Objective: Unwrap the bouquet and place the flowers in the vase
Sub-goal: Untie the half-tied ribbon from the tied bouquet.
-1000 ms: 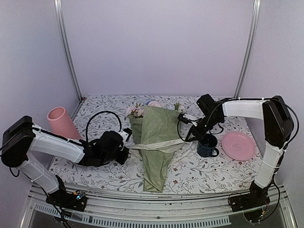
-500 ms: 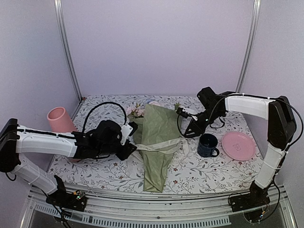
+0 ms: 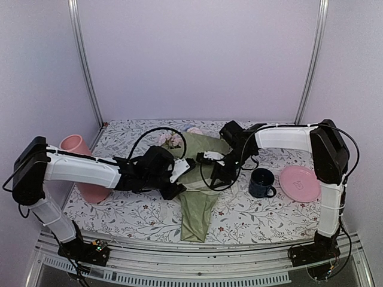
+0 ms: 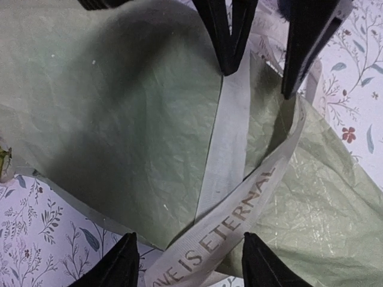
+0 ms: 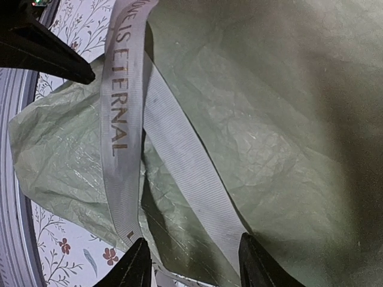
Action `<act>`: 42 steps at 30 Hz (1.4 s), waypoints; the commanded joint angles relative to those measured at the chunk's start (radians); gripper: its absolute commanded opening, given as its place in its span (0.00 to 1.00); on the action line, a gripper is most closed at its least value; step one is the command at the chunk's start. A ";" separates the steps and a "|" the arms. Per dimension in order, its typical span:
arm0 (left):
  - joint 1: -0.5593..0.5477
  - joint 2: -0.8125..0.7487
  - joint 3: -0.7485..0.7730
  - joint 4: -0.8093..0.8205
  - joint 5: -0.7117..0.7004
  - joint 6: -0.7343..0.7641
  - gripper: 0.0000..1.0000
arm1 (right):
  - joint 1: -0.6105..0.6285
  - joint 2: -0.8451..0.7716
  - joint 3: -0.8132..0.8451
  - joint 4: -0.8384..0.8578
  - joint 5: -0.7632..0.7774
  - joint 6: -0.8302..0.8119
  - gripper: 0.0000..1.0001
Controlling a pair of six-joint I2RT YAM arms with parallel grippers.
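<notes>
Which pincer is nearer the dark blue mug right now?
Right. The right pincer hangs over the bouquet, just left of the mug; the left pincer is over the bouquet too, farther from it.

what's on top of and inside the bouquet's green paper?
A cream ribbon printed "IS ETERNAL" lies across the olive paper, two strands crossing. Pink blooms poke out at its far end. Stems inside are hidden by the paper.

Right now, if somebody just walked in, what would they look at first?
The big green bouquet lying in the middle of the leaf-patterned table, with the left gripper and right gripper both open right over its cream ribbon. Then the tall pink vase at the far left.
</notes>
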 commanded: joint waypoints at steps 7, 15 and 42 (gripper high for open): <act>0.016 0.095 0.041 -0.073 -0.030 0.073 0.43 | 0.064 0.061 -0.001 0.113 0.113 -0.009 0.52; 0.006 0.053 -0.013 -0.036 -0.004 0.056 0.22 | 0.117 0.045 -0.026 0.215 0.214 0.017 0.49; -0.006 -0.210 -0.203 0.097 0.005 -0.101 0.01 | 0.152 0.096 0.111 0.314 0.140 0.098 0.19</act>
